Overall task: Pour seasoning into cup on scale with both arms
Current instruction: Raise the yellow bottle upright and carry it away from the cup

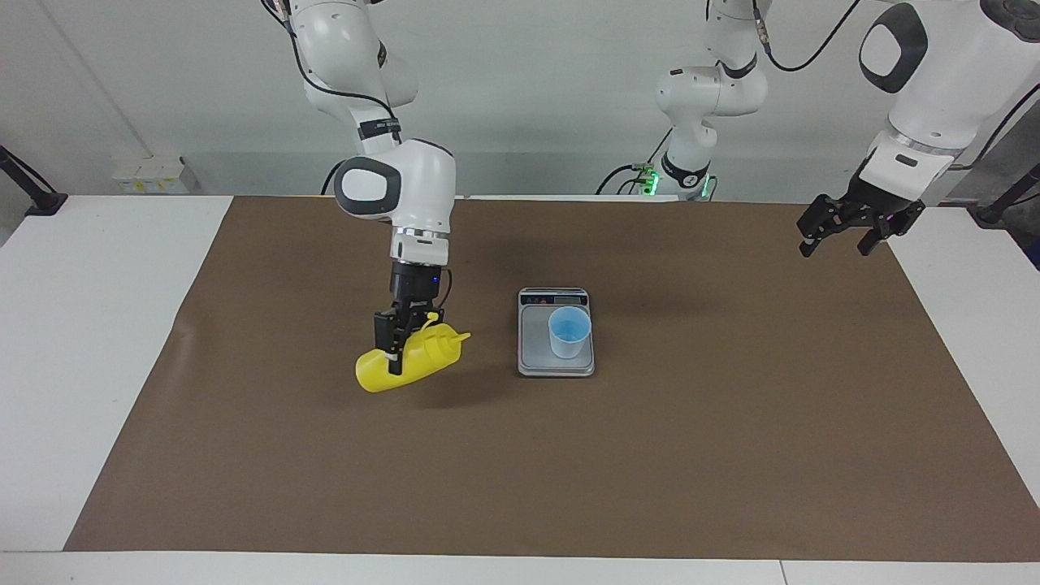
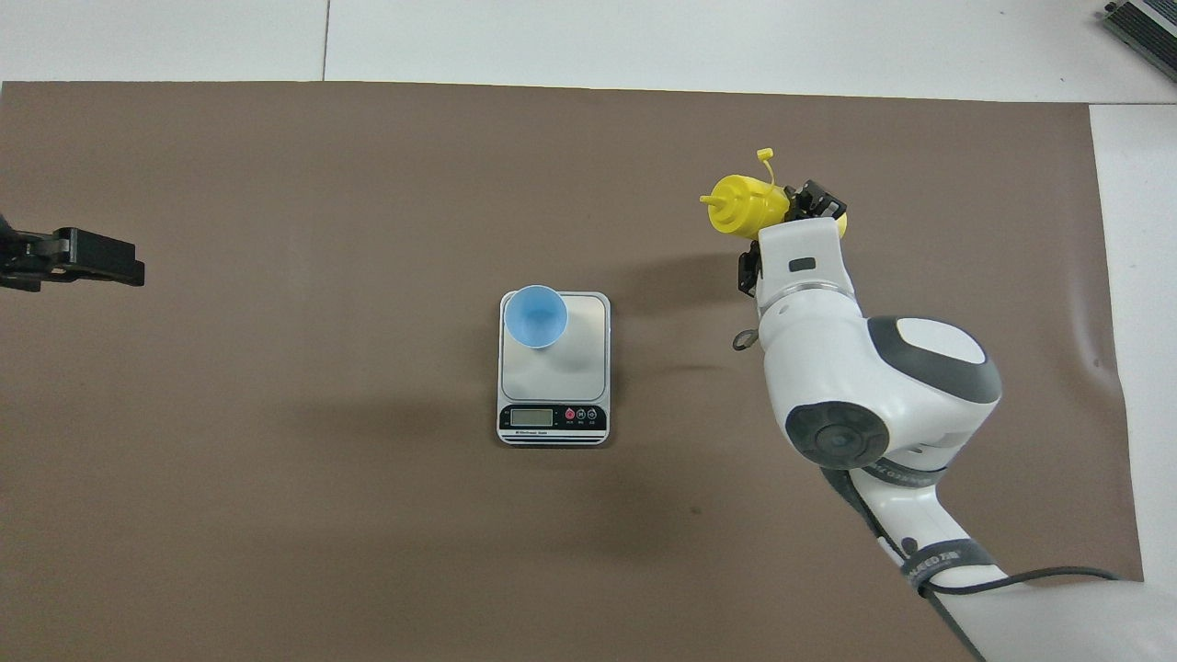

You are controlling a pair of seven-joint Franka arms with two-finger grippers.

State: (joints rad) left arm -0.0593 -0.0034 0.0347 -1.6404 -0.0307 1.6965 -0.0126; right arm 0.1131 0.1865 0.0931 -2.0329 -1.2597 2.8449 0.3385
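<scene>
The yellow seasoning bottle (image 1: 410, 366) (image 2: 743, 206) hangs tilted low over the brown mat, its nozzle pointing up toward the scale and its cap strap loose. My right gripper (image 1: 400, 354) (image 2: 813, 200) is shut on the bottle's body, beside the scale toward the right arm's end of the table. The light blue cup (image 1: 568, 331) (image 2: 535, 315) stands upright on the silver-grey scale (image 1: 536, 357) (image 2: 579, 368), on the part away from the display. My left gripper (image 1: 838, 245) (image 2: 129, 267) waits open over the mat's edge at the left arm's end, holding nothing.
A brown mat (image 1: 699, 455) covers most of the white table (image 1: 89, 341). A grey device (image 2: 1145, 28) lies at the table's corner farthest from the robots, at the right arm's end.
</scene>
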